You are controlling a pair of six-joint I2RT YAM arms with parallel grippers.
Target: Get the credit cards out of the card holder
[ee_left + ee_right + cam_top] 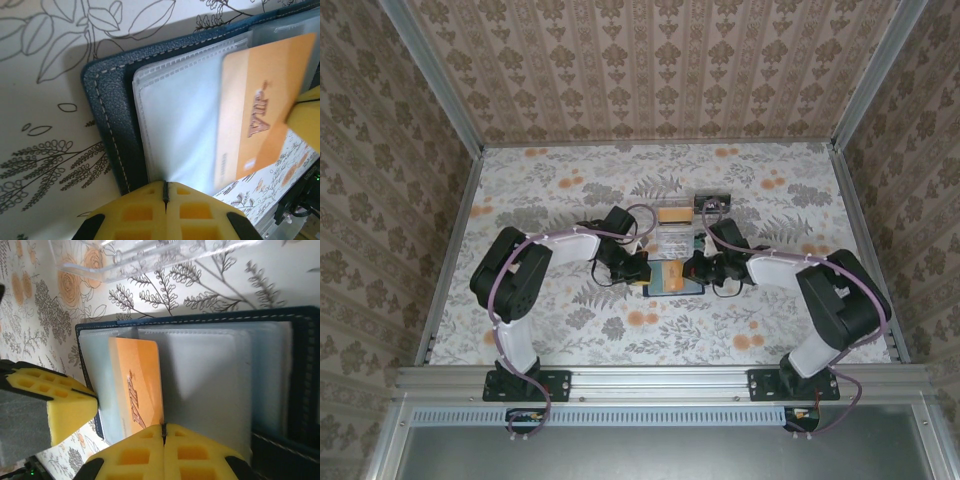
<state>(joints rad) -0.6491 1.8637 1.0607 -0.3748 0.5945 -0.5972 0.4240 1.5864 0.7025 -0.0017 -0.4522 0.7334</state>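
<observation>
Open card holder [675, 278] on tabletop [570, 330] between both jaws. Orange card [136, 385] not yet out of clear sleeve [200, 380], edge at closed right jaws' tips; pinch unclear. Closed left jaws sit at holder's edge. Extraction pending.

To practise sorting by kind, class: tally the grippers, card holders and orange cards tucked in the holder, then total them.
grippers: 2, the left gripper and the right gripper
card holder: 1
orange card: 1
total: 4
</observation>
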